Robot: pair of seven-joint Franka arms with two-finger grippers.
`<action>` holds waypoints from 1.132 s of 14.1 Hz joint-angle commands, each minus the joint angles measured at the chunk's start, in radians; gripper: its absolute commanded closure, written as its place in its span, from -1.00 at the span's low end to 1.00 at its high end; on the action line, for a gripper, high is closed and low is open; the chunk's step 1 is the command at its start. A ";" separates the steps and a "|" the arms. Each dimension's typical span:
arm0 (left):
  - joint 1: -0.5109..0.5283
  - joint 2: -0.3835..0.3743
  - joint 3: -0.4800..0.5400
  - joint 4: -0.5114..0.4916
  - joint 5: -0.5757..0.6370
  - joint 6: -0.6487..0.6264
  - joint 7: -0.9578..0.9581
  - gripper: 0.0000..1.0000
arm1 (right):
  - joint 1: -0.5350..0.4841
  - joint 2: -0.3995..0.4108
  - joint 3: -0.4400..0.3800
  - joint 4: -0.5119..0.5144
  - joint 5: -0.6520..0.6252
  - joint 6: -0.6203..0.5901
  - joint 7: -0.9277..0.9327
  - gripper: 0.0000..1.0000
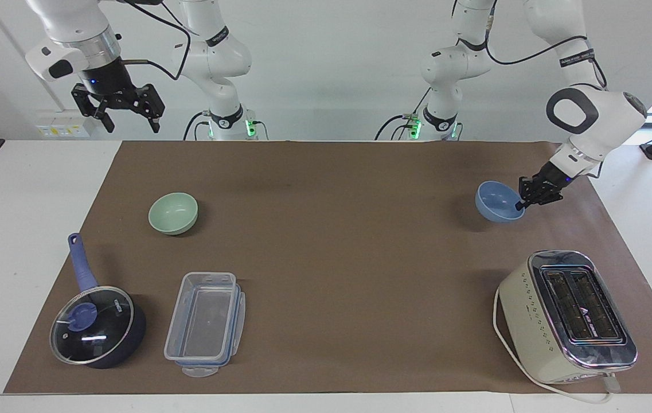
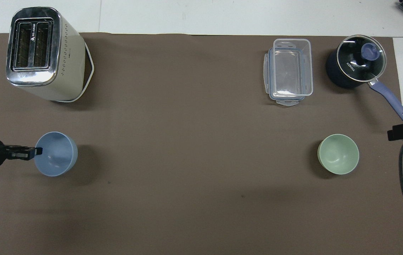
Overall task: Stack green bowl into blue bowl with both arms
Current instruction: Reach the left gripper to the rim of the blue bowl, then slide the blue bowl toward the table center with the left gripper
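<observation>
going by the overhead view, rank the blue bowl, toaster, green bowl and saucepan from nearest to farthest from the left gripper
Measured from the left gripper:
1. blue bowl: pinched at its rim by that gripper, at the left arm's end of the table.
2. toaster: same end, farther from the robots.
3. green bowl: toward the right arm's end.
4. saucepan: right arm's end, farther from the robots.

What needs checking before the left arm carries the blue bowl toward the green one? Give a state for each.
1. Left tool shut on the blue bowl rim: ok.
2. Blue bowl lifted off the brown mat: ok, its shadow sits apart from it in the overhead view.
3. Bowl level in the grip: not ok, it tilts.
4. Green bowl upright on the mat, nothing in it: ok.
5. Mat between the two bowls bare: ok.
6. Right tool open, raised near its own base, waiting: ok.
</observation>
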 commanded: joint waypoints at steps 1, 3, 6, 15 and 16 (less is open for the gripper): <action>-0.134 -0.063 0.005 -0.096 -0.018 0.110 -0.130 1.00 | -0.012 -0.015 0.001 -0.022 -0.004 0.013 -0.026 -1.00; -0.249 -0.073 0.002 -0.130 -0.015 0.195 -0.279 1.00 | -0.016 -0.015 0.001 -0.024 -0.004 0.013 -0.028 -1.00; -0.410 -0.060 0.002 -0.131 -0.002 0.276 -0.500 1.00 | -0.018 -0.015 0.001 -0.026 -0.004 0.013 -0.028 -1.00; -0.783 0.092 -0.009 0.008 0.380 0.318 -1.274 1.00 | -0.018 -0.015 0.001 -0.026 -0.004 0.013 -0.028 -1.00; -0.813 0.115 -0.009 0.020 0.380 0.322 -1.304 1.00 | -0.018 -0.015 0.001 -0.024 -0.004 0.015 -0.028 -1.00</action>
